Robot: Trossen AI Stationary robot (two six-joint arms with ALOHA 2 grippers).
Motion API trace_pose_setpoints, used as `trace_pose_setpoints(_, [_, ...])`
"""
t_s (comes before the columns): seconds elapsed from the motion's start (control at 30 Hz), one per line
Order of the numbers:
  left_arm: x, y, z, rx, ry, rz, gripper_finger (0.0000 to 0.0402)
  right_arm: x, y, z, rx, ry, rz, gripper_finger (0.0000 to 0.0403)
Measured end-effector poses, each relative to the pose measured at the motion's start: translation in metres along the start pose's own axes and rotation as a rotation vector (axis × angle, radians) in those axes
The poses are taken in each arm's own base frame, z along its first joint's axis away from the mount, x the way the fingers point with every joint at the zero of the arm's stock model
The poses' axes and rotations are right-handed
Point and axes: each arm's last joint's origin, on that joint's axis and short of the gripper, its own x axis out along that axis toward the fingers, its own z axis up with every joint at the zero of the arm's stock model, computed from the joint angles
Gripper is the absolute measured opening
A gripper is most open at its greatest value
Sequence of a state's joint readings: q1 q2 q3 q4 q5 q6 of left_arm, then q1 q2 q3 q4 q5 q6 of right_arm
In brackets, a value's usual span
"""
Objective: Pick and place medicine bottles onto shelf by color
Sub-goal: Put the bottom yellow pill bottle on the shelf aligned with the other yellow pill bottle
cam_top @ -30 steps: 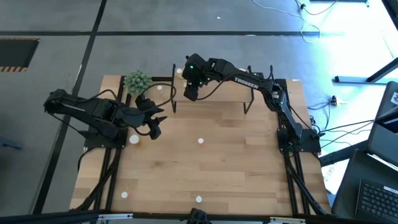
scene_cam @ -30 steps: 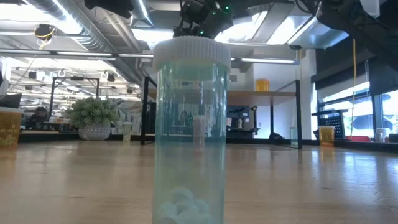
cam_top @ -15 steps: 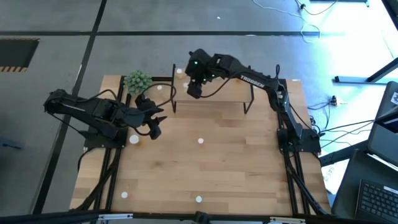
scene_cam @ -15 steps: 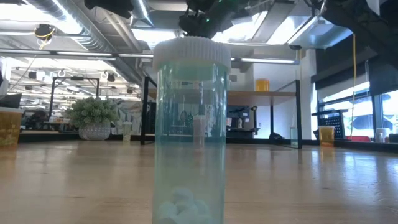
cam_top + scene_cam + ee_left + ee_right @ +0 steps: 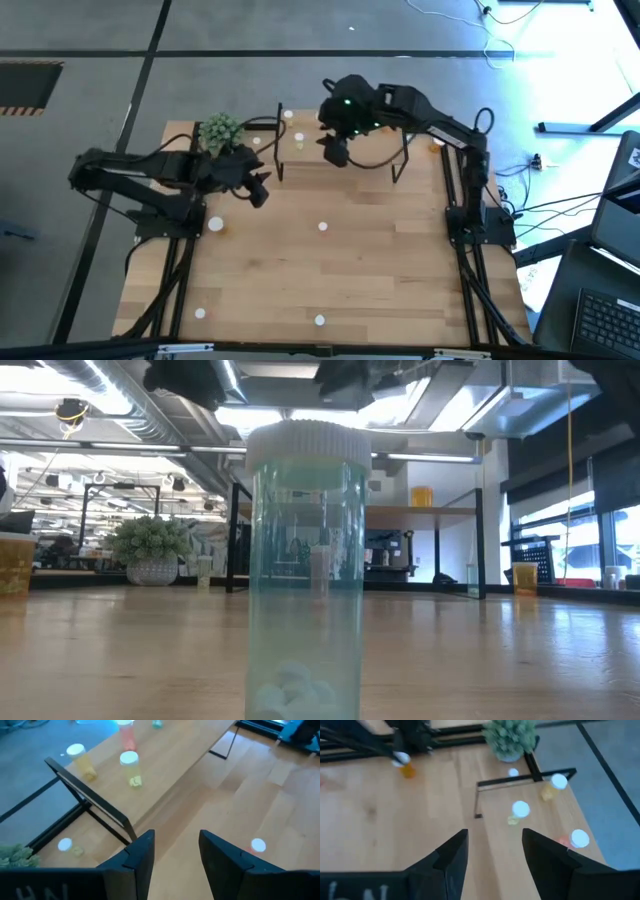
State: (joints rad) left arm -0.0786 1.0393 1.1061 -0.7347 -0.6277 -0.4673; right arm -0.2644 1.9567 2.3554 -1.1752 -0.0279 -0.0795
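Observation:
The shelf [image 5: 340,150] stands at the table's far middle on thin black legs. Three medicine bottles show on its left part: a yellowish one [image 5: 129,767], an orange-yellow one [image 5: 80,760] and a pink one [image 5: 578,839]. Another bottle stands on the table just left of the shelf's left legs. More bottles stand on the table: a pink-red one [image 5: 322,226], one [image 5: 215,224] near the left arm, and a green-tinted one [image 5: 305,560] at the near edge. My left gripper [image 5: 176,855] hangs open and empty by the shelf's left legs. My right gripper [image 5: 495,855] hangs open and empty high over the shelf.
A green spiky plant ball [image 5: 221,131] sits at the far left by the shelf. An orange bottle [image 5: 406,766] stands near the left arm's base, another [image 5: 437,145] at the far right. Two bottles [image 5: 200,313] [image 5: 319,320] stand near the front edge. Bare wood lies around the pink-red bottle mid-table.
My right gripper has risen and gone toward the table's right edge above the shelf, staying open. My left gripper has swung a little toward the far edge, nearer the shelf's left legs. No bottle has moved.

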Motion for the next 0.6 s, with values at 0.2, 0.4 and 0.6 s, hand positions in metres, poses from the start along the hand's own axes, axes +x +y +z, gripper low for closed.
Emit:
trace_pose_setpoints(0.2, [0.01,0.008,0.01,-0.008,-0.024,-0.005,0.0149,-0.005,0.013,-0.013,-0.004,0.122,0.03,0.0189])
trace_pose_setpoints(0.4, [0.012,0.012,0.016,-0.003,-0.068,0.001,0.0149,0.048,0.011,-0.027,-0.078,0.205,0.039,0.0188])
trace_pose_setpoints(0.6, [0.01,0.012,0.017,-0.001,-0.07,-0.01,0.0149,0.092,-0.007,-0.039,-0.122,0.155,0.01,0.0153])
